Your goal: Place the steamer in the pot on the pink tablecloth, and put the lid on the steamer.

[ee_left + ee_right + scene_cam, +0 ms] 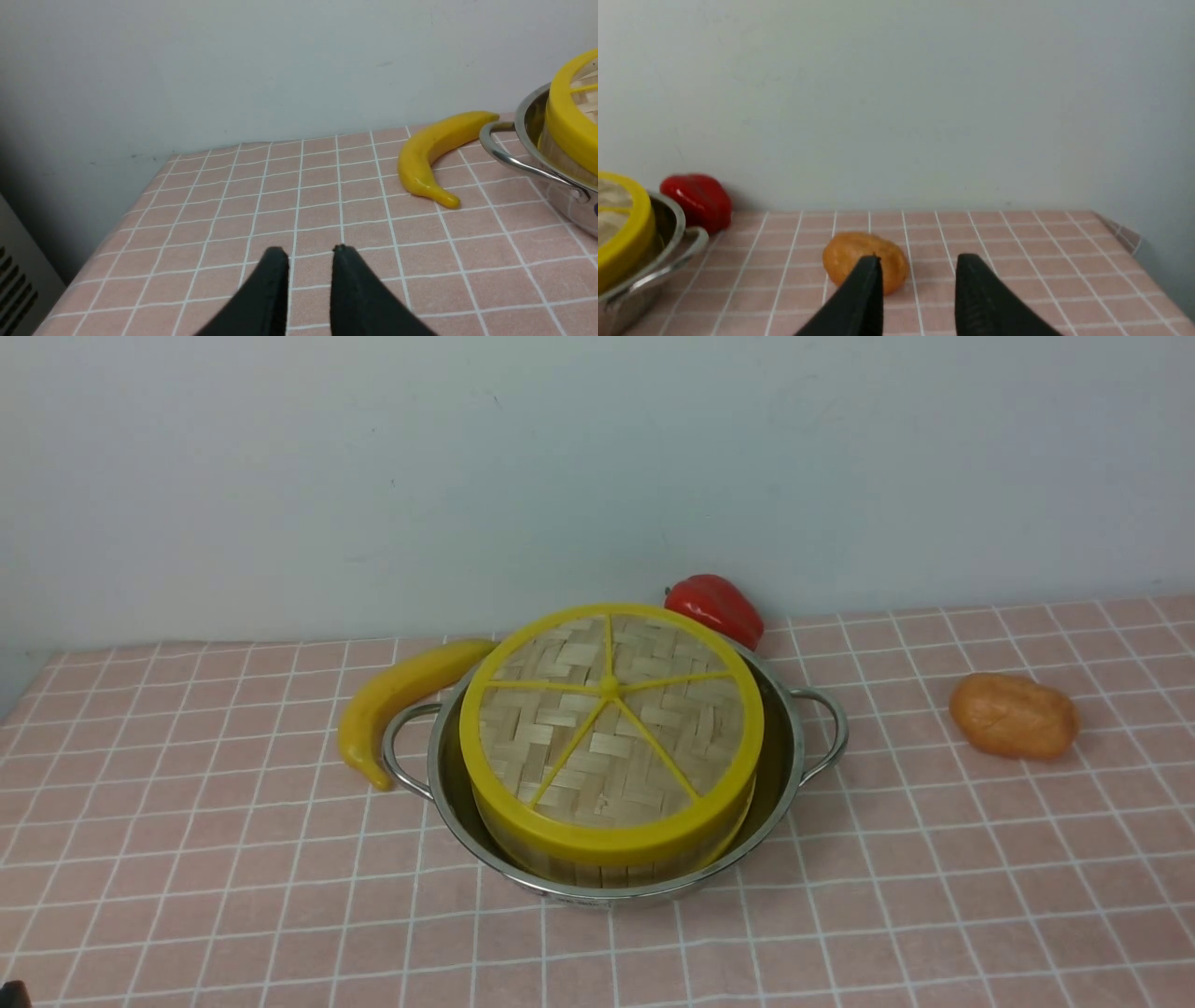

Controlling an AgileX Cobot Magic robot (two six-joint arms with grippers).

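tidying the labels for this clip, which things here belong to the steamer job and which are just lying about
Part of the job:
- lid, on top of the steamer
- steamer, sitting in the pot
- pot
- pink tablecloth under it all

Just lying about:
- banana, beside the pot's left handle
- red pepper, behind the pot
- orange potato-like lump, off to the right

- Light was even and soft across all three views; the wall [597, 457] looked pale grey-blue.
- The pot [784, 756] rim carried small bright glints.
- The pepper [697, 199] showed a white highlight.
- The right wrist view was slightly soft, and the black fingers [859, 298] were blurred.
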